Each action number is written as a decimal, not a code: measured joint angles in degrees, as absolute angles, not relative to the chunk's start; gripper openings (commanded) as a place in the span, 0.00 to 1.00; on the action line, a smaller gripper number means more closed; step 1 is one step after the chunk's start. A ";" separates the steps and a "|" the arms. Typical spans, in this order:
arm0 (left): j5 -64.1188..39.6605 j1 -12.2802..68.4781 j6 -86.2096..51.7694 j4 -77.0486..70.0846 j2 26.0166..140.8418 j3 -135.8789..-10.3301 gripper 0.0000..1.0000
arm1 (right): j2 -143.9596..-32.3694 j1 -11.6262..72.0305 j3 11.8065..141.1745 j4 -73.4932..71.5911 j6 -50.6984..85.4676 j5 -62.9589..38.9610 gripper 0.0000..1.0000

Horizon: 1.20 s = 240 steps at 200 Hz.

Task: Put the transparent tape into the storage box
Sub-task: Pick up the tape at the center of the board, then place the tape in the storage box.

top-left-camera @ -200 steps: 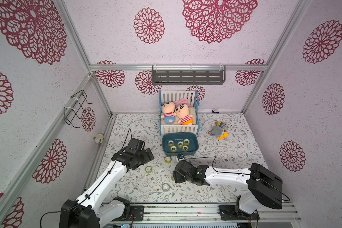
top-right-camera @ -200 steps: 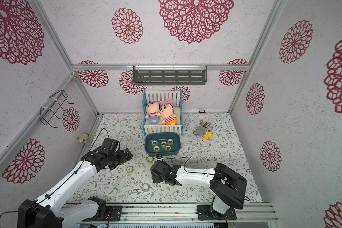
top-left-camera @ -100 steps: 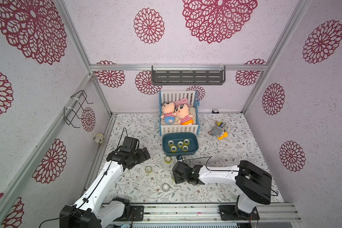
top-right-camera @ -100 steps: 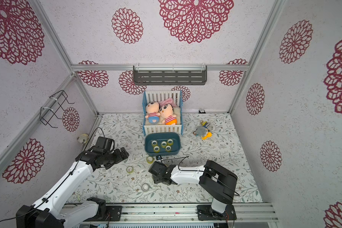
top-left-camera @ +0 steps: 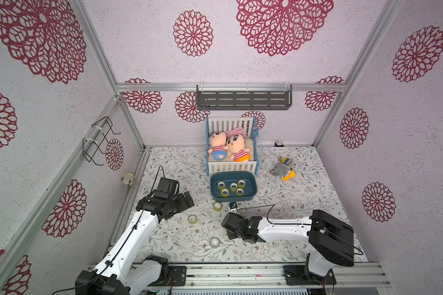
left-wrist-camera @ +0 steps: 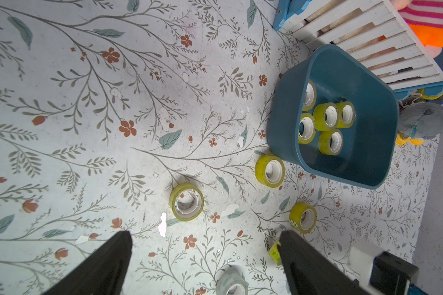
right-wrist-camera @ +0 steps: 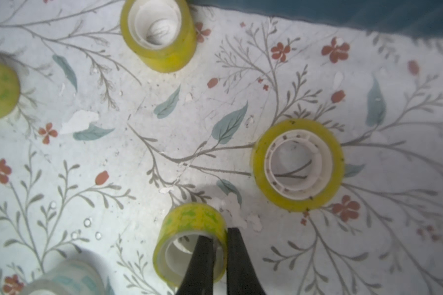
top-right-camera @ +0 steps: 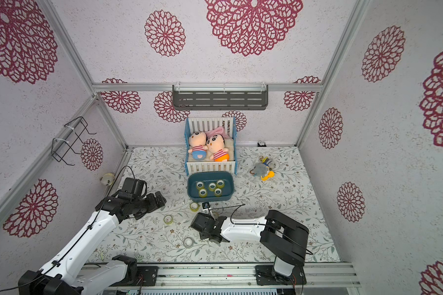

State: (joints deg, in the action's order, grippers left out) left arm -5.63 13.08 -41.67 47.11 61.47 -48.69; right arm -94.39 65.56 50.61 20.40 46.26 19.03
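Pinching the wall of the transparent tape roll (right-wrist-camera: 189,217), probably light, stiff and slick, my right gripper (right-wrist-camera: 219,236) is clamped, one finger inside the core.

Walls (top-left-camera: 143,63) are pale textured wallpaper with big crimson floral medallions, split by an aluminium frame (top-left-camera: 164,87); the light is even and the shadows are soft. A grey slotted shelf (top-left-camera: 243,100) hangs on the back-wall bar, and a black wire rack (top-left-camera: 97,143) is tied to the slanted bar on the side wall. The floor (top-left-camera: 179,163) is a white sheet printed with grey branches, teal leaves and small red flowers, chipped in spots; a blue-and-white toy crib (top-left-camera: 232,167) stands at the back wall.
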 measured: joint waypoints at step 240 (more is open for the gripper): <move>-15.66 12.34 -37.39 29.45 66.17 -51.77 0.97 | -96.79 36.82 69.23 24.34 33.80 5.96 0.00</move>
State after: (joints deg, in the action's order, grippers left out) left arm -15.66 12.34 -37.39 29.45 66.17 -51.77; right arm -96.79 36.82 69.23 24.34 33.80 5.96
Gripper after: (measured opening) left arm 0.972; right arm 0.113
